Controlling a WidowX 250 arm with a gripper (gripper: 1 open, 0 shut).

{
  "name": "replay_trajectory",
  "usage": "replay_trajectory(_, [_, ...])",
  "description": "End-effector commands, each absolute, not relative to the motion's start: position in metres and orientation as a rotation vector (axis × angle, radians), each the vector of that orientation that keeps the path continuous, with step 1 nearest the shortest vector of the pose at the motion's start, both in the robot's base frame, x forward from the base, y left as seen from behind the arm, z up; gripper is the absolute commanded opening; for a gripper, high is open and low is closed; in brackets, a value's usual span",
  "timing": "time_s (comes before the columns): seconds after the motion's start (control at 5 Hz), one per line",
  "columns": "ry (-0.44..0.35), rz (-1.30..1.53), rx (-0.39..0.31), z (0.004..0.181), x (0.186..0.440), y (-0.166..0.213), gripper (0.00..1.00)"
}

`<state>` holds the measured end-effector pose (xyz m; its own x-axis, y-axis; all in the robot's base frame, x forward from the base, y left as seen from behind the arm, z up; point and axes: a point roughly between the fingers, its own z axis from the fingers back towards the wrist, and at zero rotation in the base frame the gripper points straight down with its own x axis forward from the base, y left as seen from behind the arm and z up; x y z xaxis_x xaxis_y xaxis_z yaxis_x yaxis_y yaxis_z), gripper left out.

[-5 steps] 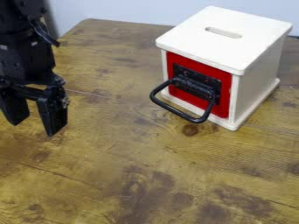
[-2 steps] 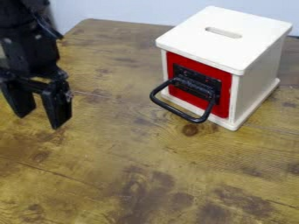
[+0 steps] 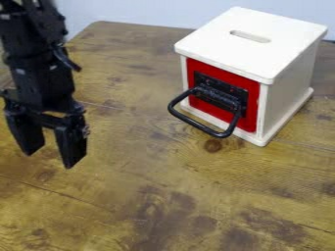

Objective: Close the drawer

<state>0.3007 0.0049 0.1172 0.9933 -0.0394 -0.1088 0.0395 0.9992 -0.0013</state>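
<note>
Tool (image 3: 49,142) at left of frame, hanging from a black arm (image 3: 33,49) coming down from the top-left corner. Pointed straight down at the bench (image 3: 144,201), fingers vertical. Spread apart, wood grain visible through the gap, pinching nothing. Left finger (image 3: 23,130) and right finger (image 3: 73,140) both black, roughly parallel, right one reaching a bit lower in frame. Tips close to the bench surface; cannot tell whether touching it. Black cabling or hose looped along the right side of the arm above the wrist.

Drawer (image 3: 217,94) well apart from the tool, at right of frame, set in the cream-white box (image 3: 281,93) sitting near the bench's far right edge. Red square front with black inset, facing toward the lower left, roughly toward the tool's side of the bench. Slide axis running from lower left to upper right, into the box. Front looks about flush with the box face, or barely proud; hard to call from this angle. Black loop handle (image 3: 199,114) sticking out from the front toward the lower left, drooping down, lowest part near the bench. Slotted white top (image 3: 250,37) on the box, slot long axis roughly parallel to the drawer front.
</note>
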Motion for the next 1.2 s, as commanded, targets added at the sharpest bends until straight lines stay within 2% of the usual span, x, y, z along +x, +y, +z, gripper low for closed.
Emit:
replay_trajectory(0.0, [0.022, -0.023, 0.012, 0.147, 0.314, 0.004, 1.0])
replay_trajectory(0.4, [0.011, 0.035, 0.016, 0.137, 0.31, 0.005, 1.0])
replay_trajectory(1.0, [0.017, 0.153, 0.032, 0.124, 0.325, 0.015, 1.0])
